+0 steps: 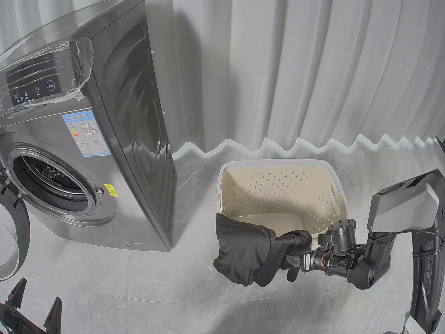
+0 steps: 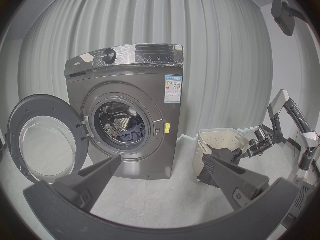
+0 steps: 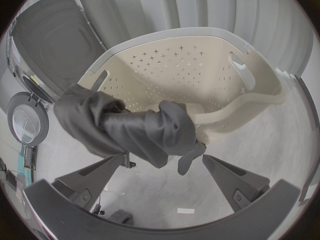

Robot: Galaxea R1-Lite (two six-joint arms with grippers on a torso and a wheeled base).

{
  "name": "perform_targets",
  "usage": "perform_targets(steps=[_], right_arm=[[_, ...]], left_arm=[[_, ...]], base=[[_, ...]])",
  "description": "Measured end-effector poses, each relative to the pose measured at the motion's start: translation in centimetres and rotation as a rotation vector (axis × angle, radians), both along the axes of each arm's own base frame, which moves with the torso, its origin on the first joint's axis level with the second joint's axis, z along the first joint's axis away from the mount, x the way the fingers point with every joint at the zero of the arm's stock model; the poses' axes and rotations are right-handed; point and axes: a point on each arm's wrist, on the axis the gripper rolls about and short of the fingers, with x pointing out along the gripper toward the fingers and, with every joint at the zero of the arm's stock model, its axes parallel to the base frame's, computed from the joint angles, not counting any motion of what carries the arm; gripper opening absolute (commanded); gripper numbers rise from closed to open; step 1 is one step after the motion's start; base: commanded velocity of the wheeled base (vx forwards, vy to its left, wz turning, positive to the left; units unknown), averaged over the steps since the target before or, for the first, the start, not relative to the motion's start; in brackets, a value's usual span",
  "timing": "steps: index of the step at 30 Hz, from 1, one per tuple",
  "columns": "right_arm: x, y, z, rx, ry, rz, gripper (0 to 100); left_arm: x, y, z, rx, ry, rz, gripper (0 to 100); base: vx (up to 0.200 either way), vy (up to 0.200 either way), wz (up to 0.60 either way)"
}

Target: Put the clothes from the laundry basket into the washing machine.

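Task partly done: a dark blue item (image 2: 133, 134) is seen lying in the drum (image 2: 113, 114) of the washing machine (image 1: 92, 131), at the left of the head frame, with its door (image 1: 11, 237) swung open at the left edge. One dark garment (image 1: 245, 251) is left, draped over the near-left rim of the laundry basket (image 1: 278, 164) in the lower centre, half of it hanging outside toward the floor (image 1: 139, 293). The basket bottom that can be seen is bare, so this is judged to be the last piece. The right tool (image 1: 293, 261) is held right at the garment's bunched end, fingers spread, nothing gripped yet. The left tool (image 1: 39, 292) is seen in the lower left corner, fingers spread too, holding nothing. Left to do: garment to be gripped, lifted off the rim and carried into the drum
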Motion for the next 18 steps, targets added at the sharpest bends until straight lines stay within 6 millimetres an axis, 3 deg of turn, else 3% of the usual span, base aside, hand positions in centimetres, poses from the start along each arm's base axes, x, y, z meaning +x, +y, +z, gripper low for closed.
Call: perform_targets(steps=[10, 11, 18], right_arm=[[3.5, 0.3, -1.1, 0.020, -0.036, -0.019, 100], [3.6, 0.3, -1.1, 0.022, -0.039, -0.018, 0], [3.9, 0.6, -1.2, 0.035, -0.052, -0.006, 0]], left_arm=[[0.0, 0.0, 0.0, -0.001, 0.000, 0.000, 100], [0.0, 0.0, 0.0, -0.001, 0.000, 0.001, 100], [0.0, 0.0, 0.0, -0.002, 0.000, 0.001, 100]], base=[[0.000, 0.000, 0.00], [0.000, 0.000, 0.00], [0.000, 0.000, 0.00]])
